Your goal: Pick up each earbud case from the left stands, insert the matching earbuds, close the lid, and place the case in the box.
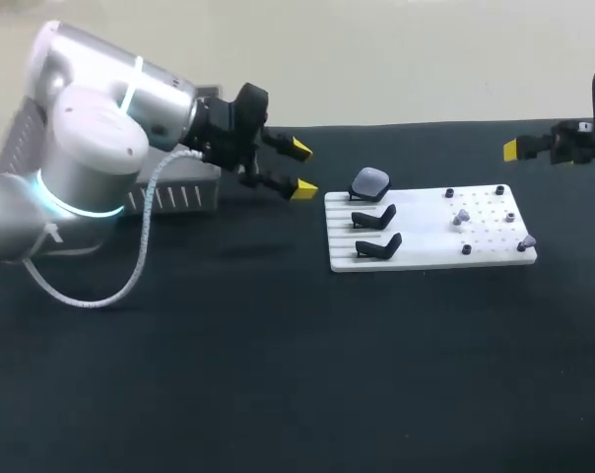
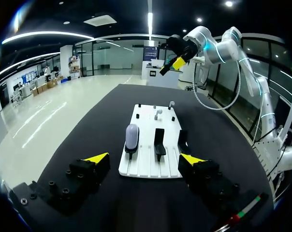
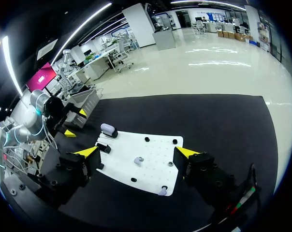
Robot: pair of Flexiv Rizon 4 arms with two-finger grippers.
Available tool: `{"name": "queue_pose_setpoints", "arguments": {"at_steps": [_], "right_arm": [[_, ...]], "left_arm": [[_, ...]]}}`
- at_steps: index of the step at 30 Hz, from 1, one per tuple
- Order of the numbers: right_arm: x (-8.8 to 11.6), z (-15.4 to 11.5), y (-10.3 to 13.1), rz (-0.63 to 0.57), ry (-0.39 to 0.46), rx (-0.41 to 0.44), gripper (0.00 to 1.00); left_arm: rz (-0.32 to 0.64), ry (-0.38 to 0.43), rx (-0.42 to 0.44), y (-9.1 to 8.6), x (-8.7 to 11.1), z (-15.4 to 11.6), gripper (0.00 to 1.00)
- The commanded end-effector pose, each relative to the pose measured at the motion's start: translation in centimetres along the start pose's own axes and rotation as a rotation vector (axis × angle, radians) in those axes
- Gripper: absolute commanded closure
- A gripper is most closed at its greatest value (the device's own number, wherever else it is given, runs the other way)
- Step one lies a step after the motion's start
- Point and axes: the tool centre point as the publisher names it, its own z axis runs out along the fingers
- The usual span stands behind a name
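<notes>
Head view: box (image 1: 191,193) behind left arm (image 1: 91,148).

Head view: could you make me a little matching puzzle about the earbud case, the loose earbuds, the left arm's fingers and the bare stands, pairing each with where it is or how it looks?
Things
1. earbud case
2. loose earbuds
3. left arm's fingers
4. two black stands

Place or state
A. empty, nearer than the occupied stand
B. spread open, just off the stand end of the white board
C. sitting on the farthest stand
D. lying on the board's pegged half

Pairs: 1-C, 2-D, 3-B, 4-A
</notes>
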Motion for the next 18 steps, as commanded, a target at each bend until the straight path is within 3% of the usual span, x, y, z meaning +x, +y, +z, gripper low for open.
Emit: {"name": "queue_pose_setpoints", "arguments": {"at_steps": [1,15,18], "right_arm": [[0.0,0.0,0.0,-0.001,0.000,0.001,0.00],[0.0,0.0,0.0,-0.001,0.000,0.001,0.00],[0.0,0.0,0.0,-0.001,0.000,0.001,0.00]], "left_arm": [[0.004,-0.003,0.003,0.1,0.0,1.3,0.00],[0.005,0.005,0.046,0.9,0.3,3.2,0.00],[0.003,0.007,0.056,1.1,0.3,3.5,0.05]]}}
